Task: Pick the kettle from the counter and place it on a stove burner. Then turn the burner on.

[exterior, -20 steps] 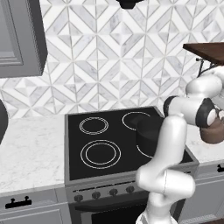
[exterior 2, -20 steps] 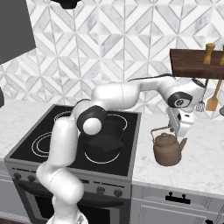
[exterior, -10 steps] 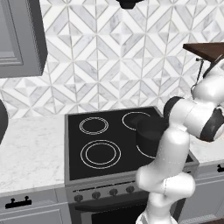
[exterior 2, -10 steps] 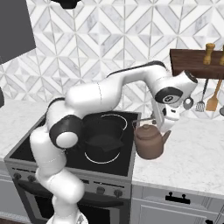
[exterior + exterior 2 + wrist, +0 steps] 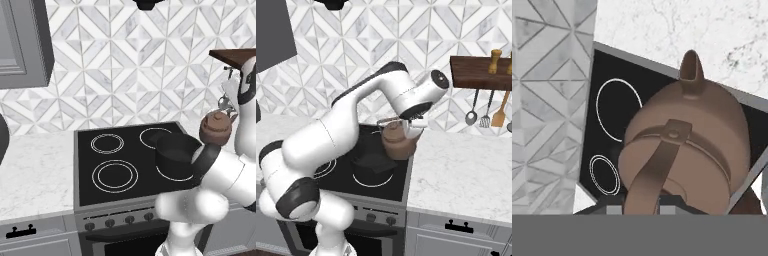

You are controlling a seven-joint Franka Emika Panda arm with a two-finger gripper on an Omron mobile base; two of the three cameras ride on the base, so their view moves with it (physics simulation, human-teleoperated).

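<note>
Kettle hangs upright, lifted clear above the cooktop's right edge beside the pot. In the hand view its spout points toward the desk. Arm arches over, pincer clamped on the handle from above.

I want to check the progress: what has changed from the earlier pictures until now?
The gripper has carried the kettle from above the counter leftward, so it now hangs over the right edge of the cooktop, held by its handle. The black pot, the counter and the hanging utensils stayed where they were.
</note>
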